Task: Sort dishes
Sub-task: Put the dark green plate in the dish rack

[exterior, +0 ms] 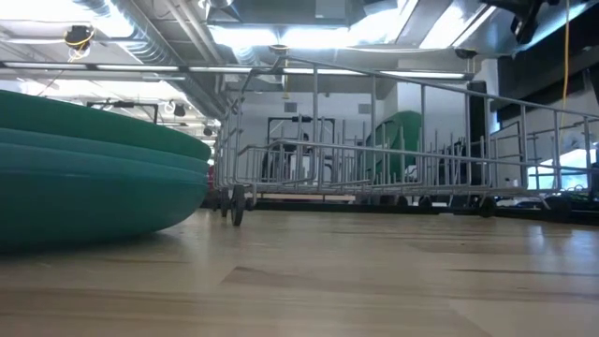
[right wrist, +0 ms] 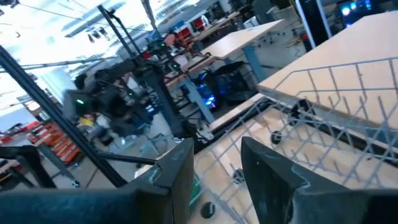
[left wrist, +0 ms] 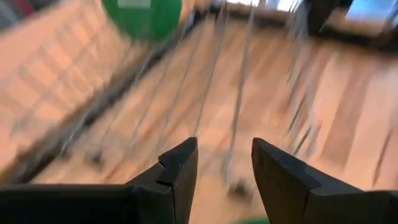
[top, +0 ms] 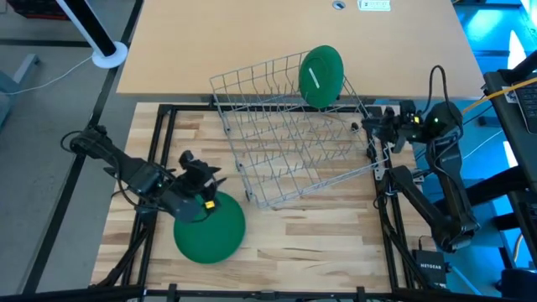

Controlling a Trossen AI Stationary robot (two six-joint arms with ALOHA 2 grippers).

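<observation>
Wire rack (top: 294, 138): centre of the desk (top: 336, 243), tilted. One green plate (top: 321, 76) stands upright in the rack's far corner. Stack of green plates (top: 210, 231): flat on the desk, near side of the rack. Left gripper (top: 201, 180): above the stack's edge, jaws spread, empty. Right gripper (top: 369, 127): beside the rack, jaws spread, empty.

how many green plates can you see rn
At least 4: one plate stands upright in the wire rack at its far end; three lie in the stack near the left gripper. More may be hidden.
</observation>
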